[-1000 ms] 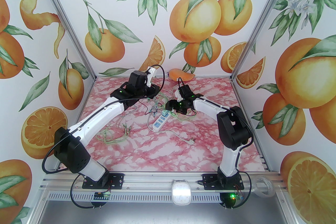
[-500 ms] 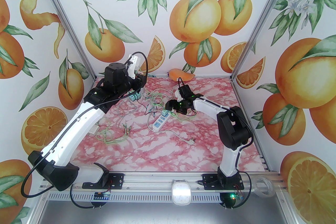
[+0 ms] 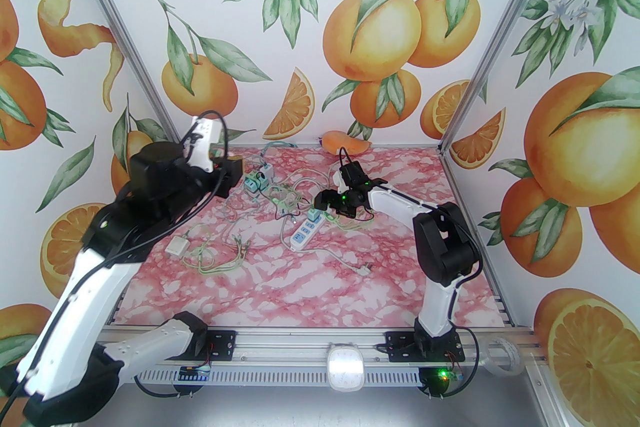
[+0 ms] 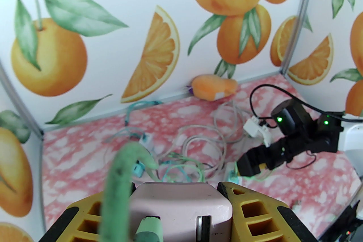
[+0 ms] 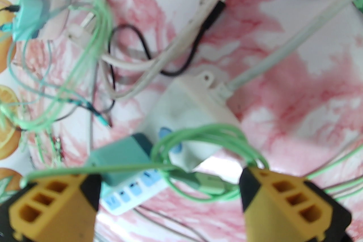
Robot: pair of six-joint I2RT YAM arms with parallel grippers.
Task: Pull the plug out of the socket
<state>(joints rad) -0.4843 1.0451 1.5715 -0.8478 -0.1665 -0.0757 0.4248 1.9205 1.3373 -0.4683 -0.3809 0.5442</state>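
The pink marbled tabletop [image 3: 320, 285] carries a loose tangle of thin green and white cables [image 3: 220, 260] across its middle and left. Among them lies the white plastic power strip with blue socket faces [image 3: 304, 233]. Its long axis runs diagonally from near-left to far-right in the top view, with the cord end at the near-left. The right wrist view shows the strip blurred and crossed by a green cable loop. The right gripper [image 3: 326, 203] hangs over the strip's far end, its yellow fingers [image 5: 283, 201] spread wide with only that loop between them. The left gripper [image 3: 232, 170] is raised near the left wall, well apart from the strip, and clamps the pale pink boxy plastic plug [image 4: 181, 204]. The plug lies crosswise between the fingers; the frame edge cuts off its lower part, so which way its prongs face is unclear. A thick green braided cord [image 4: 119, 178] rises from it and curls forward. A teal boxy adapter [image 5: 122, 158] sits on the strip's far end.
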